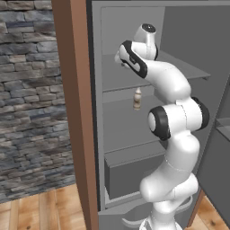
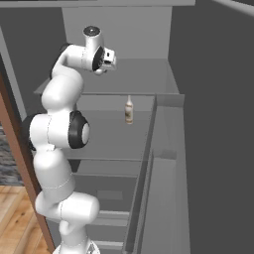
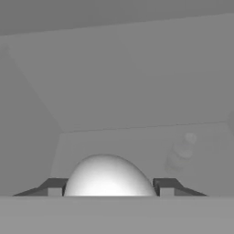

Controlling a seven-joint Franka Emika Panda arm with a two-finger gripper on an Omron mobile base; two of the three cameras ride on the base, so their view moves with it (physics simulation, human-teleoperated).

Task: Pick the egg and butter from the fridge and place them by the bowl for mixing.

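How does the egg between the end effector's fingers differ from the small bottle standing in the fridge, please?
The egg is a smooth, white, rounded dome; the bottle is tall and slim with a narrow neck, tan and pale. The egg sits between the end effector fingers, which flank it closely on both sides; the bottle stands upright and untouched on a lower shelf. Both are inside the grey fridge.

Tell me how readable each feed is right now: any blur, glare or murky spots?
Hand view: soft and low-contrast, grey on grey; the egg sits bright between the fingers, with a hazy, blurred shape at its right. Left base view: sharp, evenly lit, the small bottle on the fridge shelf slightly fuzzy. Right base view: dim fridge walls, no glare.
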